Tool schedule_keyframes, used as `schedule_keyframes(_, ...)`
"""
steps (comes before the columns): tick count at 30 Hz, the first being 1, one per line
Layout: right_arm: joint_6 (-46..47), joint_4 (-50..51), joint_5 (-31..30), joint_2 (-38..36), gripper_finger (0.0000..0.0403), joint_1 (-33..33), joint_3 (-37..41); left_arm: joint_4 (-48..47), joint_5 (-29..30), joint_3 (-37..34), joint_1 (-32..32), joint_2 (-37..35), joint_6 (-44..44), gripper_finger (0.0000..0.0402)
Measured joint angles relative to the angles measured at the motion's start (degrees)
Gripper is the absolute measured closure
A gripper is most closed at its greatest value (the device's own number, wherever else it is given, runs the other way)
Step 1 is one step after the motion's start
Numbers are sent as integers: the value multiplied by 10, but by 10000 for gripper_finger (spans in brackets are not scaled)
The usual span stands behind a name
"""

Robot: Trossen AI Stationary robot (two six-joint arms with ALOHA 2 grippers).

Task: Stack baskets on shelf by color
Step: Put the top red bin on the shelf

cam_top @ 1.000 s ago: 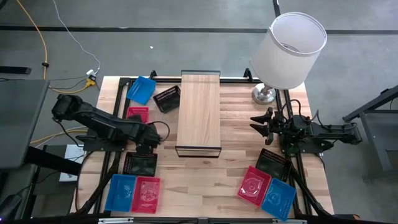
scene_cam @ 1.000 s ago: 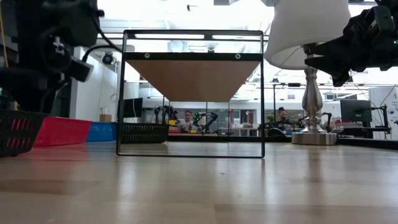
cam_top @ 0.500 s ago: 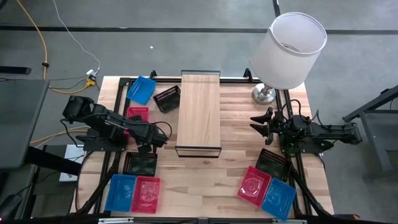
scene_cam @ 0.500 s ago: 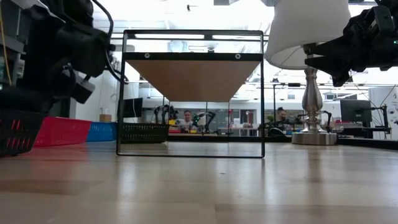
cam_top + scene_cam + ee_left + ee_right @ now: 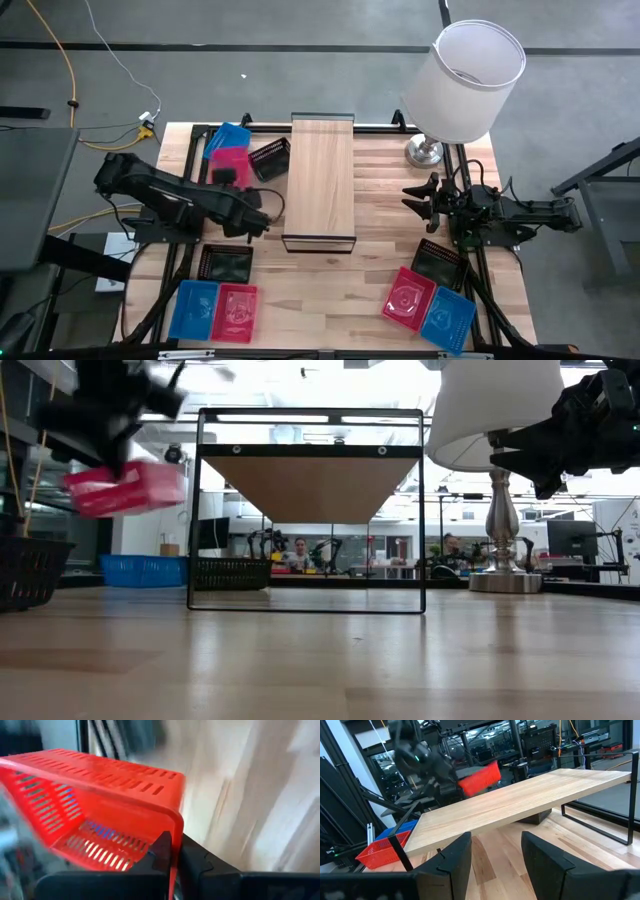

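My left gripper (image 5: 175, 856) is shut on a red basket (image 5: 231, 162) and carries it above the table's far left. The same basket (image 5: 125, 488) shows in the low view well above the tabletop. Below it, a blue basket (image 5: 233, 134) rests on the table. A black basket (image 5: 268, 158) stands beside the shelf (image 5: 320, 180), a light-wood plank on a black frame. My right gripper (image 5: 412, 197) waits open to the right of the shelf, its fingers level and with nothing between them (image 5: 495, 857). My left gripper pinches the red basket's side wall (image 5: 176, 827) near a corner. One finger (image 5: 161, 847) is inside the basket and the other outside. The fingers slant down onto the rim. The basket hangs clear of the table and is slightly tilted.
Near left lie a black basket (image 5: 225, 265), a blue one (image 5: 195, 308) and a red one (image 5: 235, 312). Near right lie a black basket (image 5: 437, 262), a red one (image 5: 408, 298) and a blue one (image 5: 447, 320). A lamp (image 5: 470, 80) stands far right.
My left gripper has shut on the red basket's wall and then risen quickly. The basket has come off the table, where it stood beside the blue one. It now hangs tilted in the air, a little farther toward the far edge.
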State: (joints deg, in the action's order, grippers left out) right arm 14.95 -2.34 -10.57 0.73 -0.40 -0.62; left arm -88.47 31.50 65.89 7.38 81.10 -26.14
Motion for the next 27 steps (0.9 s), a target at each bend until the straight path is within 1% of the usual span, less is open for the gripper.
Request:
schedule_keyframes(1, 0, 0, 0, 0, 242, 0, 0, 4, 16, 21, 3, -7, 39, 395)
schedule_keyframes(4, 0, 0, 0, 0, 242, 0, 0, 39, 93, 78, -3, 0, 179, 398)
schedule_keyframes(6, 0, 0, 0, 0, 242, 0, 0, 75, 135, 104, -14, 8, 294, 398)
schedule_keyframes(7, 0, 0, 0, 0, 242, 0, 0, 108, 156, 116, -21, 9, 362, 398)
schedule_keyframes(8, 0, 0, 0, 0, 242, 0, 0, 138, 165, 124, -31, 10, 434, 398)
schedule_keyframes(10, 0, 0, 0, 0, 242, 0, 0, 199, 161, 132, -57, 14, 591, 398)
schedule_keyframes(13, 0, 0, 0, 0, 242, 0, 0, 345, 141, 135, -103, 27, 803, 398)
schedule_keyframes(14, 0, 0, 0, 0, 242, 0, 0, 381, 130, 133, -122, 31, 863, 398)
schedule_keyframes(16, 0, 0, 0, 0, 242, 0, 0, 481, 127, 135, -157, 49, 964, 398)
schedule_keyframes(20, 0, 0, 0, 1, 242, 0, 0, 596, 126, 134, -215, 94, 1108, 398)
schedule_keyframes(23, 0, 0, 0, 0, 242, 0, 0, 591, 126, 134, -240, 132, 1184, 398)
schedule_keyframes(27, 0, 0, 0, 0, 242, 0, 0, 544, 131, 134, -245, 176, 1219, 398)
